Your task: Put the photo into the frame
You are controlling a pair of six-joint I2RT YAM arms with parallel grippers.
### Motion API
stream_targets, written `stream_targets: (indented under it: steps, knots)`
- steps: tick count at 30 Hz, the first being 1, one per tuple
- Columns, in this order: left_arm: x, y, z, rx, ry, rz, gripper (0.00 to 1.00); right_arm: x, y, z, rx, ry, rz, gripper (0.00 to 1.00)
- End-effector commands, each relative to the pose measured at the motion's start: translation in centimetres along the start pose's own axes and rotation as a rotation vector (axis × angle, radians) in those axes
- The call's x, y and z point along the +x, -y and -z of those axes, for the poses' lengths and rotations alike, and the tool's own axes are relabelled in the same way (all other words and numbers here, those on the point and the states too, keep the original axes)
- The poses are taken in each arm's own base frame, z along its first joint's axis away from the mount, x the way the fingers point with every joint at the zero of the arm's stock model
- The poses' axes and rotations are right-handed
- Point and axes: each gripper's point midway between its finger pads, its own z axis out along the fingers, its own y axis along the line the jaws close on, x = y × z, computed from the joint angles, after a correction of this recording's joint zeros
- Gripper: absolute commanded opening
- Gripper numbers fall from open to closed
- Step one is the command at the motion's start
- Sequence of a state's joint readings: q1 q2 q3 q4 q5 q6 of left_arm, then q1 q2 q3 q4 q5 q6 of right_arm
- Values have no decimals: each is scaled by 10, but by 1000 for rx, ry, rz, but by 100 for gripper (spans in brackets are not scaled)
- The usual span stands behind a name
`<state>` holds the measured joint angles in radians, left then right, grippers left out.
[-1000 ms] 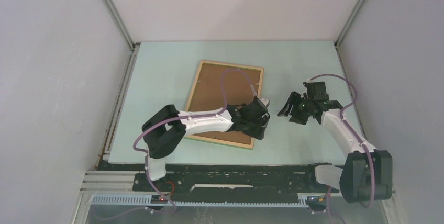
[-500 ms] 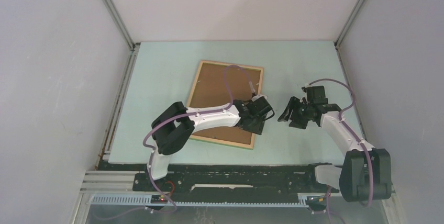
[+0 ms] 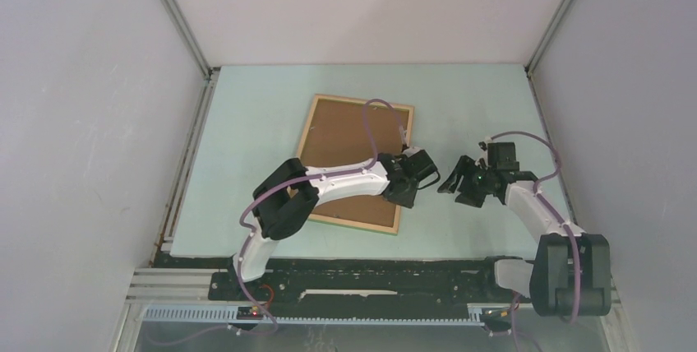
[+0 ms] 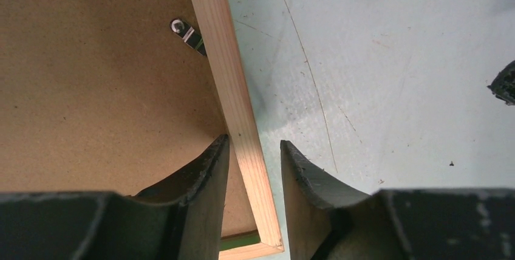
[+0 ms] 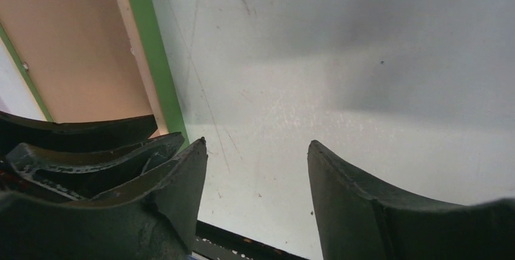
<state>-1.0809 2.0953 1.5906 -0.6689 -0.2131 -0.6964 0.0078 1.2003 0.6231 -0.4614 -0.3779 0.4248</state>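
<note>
Frame [image 3: 364, 102]: lies flat on the bench [image 3: 255, 122], left of the middle, slightly askew, with its long sides running away from the arms. The pale wood face is up, and a sliver of green shows at the near right corner.
Inside the frame: a plain brown backing board [image 3: 337, 140] fills the opening. A small metal turn clip [image 4: 187, 32] sits on it against the right rail.
Left jaws: spread astride the right rail near its near corner. The inner finger [image 4: 203, 181] is over the board, close against the rail. The outer finger [image 4: 303, 181] is over the bench, apart from the rail, so nothing is pinched.
Right jaws: spread wide with nothing between them, low over the bench just right of the frame, facing the left jaws.
In the way: the left arm [image 3: 333, 183] lies across the near part of the board, and its purple cable [image 3: 367, 122] arches above.
Edges: white walls [image 3: 82, 122] close the bench on the left, back and right. Scratched bench surface runs from the right rail toward the right wall.
</note>
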Motion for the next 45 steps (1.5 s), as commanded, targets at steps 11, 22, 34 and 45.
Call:
stream_targets:
  steps: [11,22,34,45]
  knots:
    - [-37,-2,66,113,168,-95,0,-22,-52,-13,-506,-76,-187,82]
    - [-28,-14,97,195,236,-71,66,-10,-80,-68,-359,-225,-148,81]
    - [-17,-63,135,165,408,-99,92,-22,-53,-95,288,-108,109,53]
    - [5,-85,138,196,487,-119,100,-9,-73,-108,365,-114,247,17]
